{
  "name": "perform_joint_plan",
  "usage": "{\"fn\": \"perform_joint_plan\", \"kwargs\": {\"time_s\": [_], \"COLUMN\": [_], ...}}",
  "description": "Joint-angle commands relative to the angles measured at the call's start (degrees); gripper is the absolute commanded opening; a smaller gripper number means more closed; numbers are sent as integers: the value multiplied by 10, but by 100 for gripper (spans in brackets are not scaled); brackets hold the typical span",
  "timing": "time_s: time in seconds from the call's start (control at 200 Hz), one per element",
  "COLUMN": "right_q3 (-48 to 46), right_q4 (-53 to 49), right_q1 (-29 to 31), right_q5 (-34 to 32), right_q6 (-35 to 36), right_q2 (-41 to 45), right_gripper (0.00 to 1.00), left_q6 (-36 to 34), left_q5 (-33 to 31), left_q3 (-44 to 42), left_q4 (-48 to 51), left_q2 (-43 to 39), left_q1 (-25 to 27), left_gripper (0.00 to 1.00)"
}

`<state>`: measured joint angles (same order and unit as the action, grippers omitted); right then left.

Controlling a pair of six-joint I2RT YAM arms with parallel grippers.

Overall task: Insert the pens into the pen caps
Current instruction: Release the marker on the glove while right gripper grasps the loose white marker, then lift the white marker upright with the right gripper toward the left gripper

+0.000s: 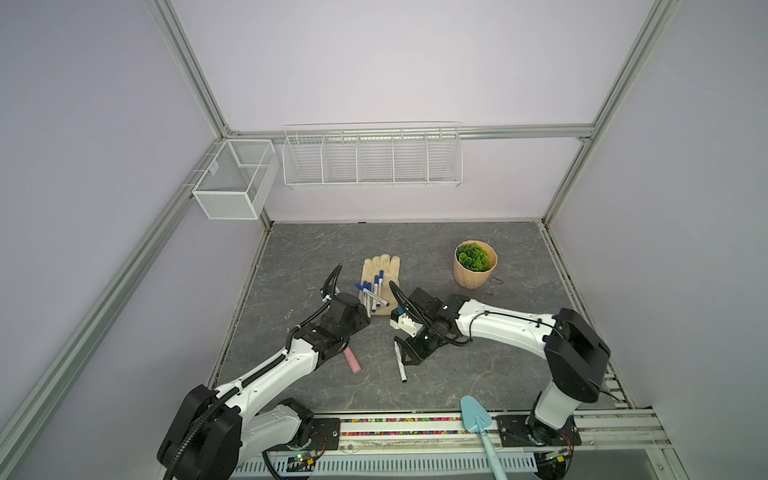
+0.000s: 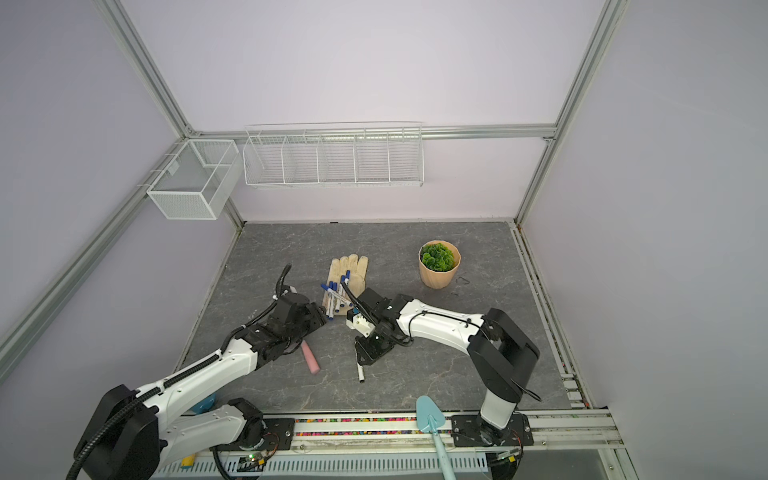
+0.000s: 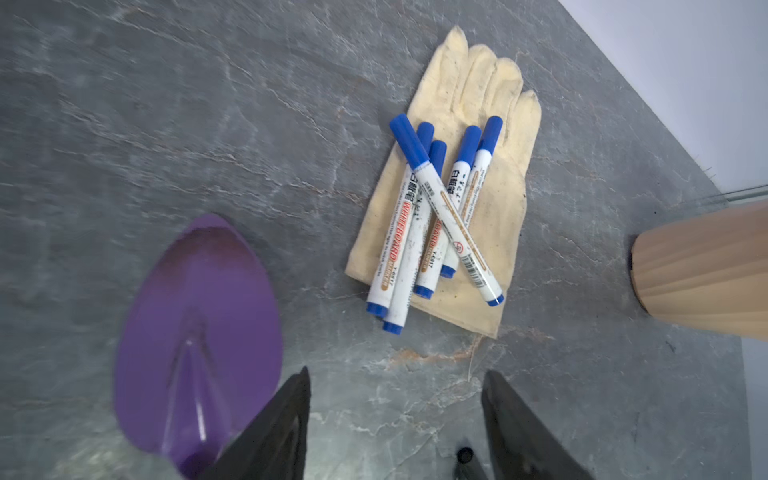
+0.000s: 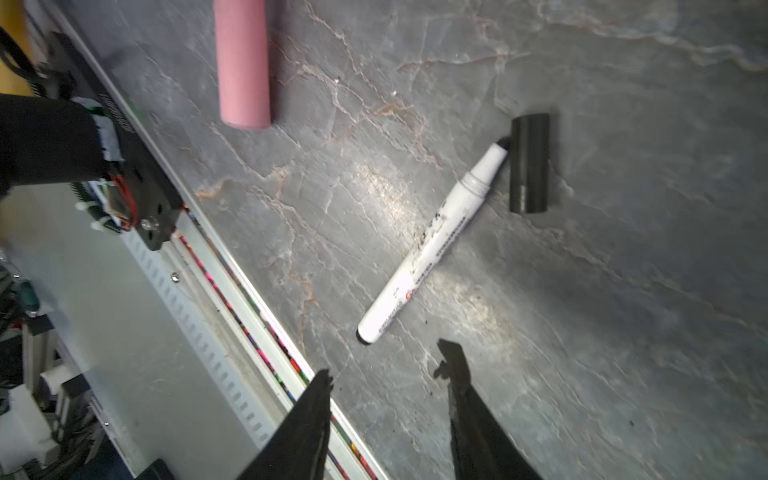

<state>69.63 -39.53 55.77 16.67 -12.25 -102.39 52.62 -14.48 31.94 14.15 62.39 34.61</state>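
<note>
We see L gripper (image 3: 397, 374) spread, empty, just near-left of five capped blue pens (image 3: 432, 216) piled on glove (image 3: 490, 83). R gripper (image 4: 386, 359) spread, empty; uncapped pen (image 4: 428, 245) lies centre-near, tip at black cap (image 4: 528, 162).

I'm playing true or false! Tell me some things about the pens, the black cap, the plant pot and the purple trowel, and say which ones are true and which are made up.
1. Five blue-capped pens lie piled on the glove. True.
2. The black cap is pushed onto the white pen. False: it lies loose beside the pen's bare tip, on the table.
3. The plant pot has tipped over. False: it stands upright.
4. The purple trowel lies on the table, beside the glove. True.
</note>
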Motion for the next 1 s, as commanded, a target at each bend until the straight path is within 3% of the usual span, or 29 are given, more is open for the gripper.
{"fn": "perform_joint_plan", "kwargs": {"time_s": [0.0, 0.3, 0.525, 0.605, 0.8, 0.994], "right_q3": [34, 117, 177, 183, 180, 135], "right_q4": [-57, -86, -129, -137, -125, -55], "right_q1": [12, 30, 66, 73, 77, 72], "right_q5": [-44, -76, -174, -200, -196, -176], "right_q6": [33, 55, 53, 50, 51, 57], "right_q2": [-36, -130, -204, -217, -209, -119], "right_gripper": [50, 51, 48, 43, 17, 8], "left_q6": [29, 35, 36, 36, 35, 24], "left_q5": [-51, -53, -53, -54, -54, -39], "left_q3": [-12, -27, -32, -34, -36, -29], "left_q4": [20, 13, 9, 10, 6, -1], "left_q2": [-27, -29, -26, -29, -31, -23], "left_q1": [0, -1, -1, -1, -1, -1], "left_gripper": [67, 68, 68, 68, 68, 68]}}
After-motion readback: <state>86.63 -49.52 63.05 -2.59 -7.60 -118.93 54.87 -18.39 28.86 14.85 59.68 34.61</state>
